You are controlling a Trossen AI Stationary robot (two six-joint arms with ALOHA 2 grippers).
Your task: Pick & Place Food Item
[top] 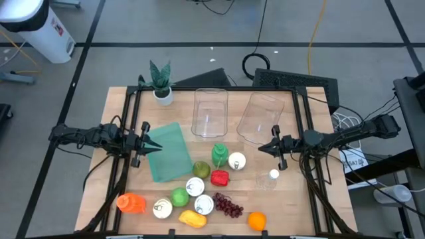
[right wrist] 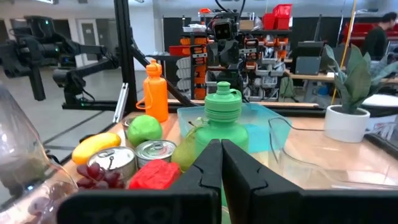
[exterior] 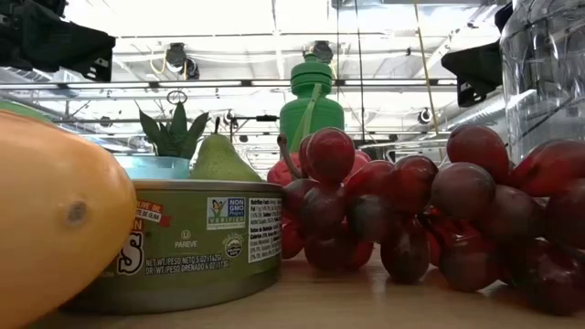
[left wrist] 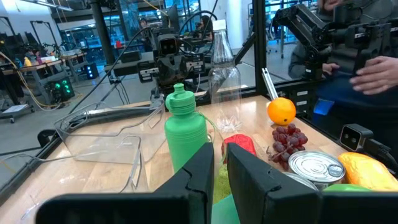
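Two grippers idle | my left gripper [top: 157, 145] — jaws slightly open, empty, over teal bin [top: 167, 154] | my right gripper [top: 262, 149] — jaws closed, empty

Four cans [top: 195, 187], two clear bins [top: 210, 111], three bottles [top: 220, 156].

A green bottle [left wrist: 185, 132] stands upright just beyond the slightly open left gripper [left wrist: 219, 163]. An orange [left wrist: 282, 111] sits beside red grapes [left wrist: 286, 140].
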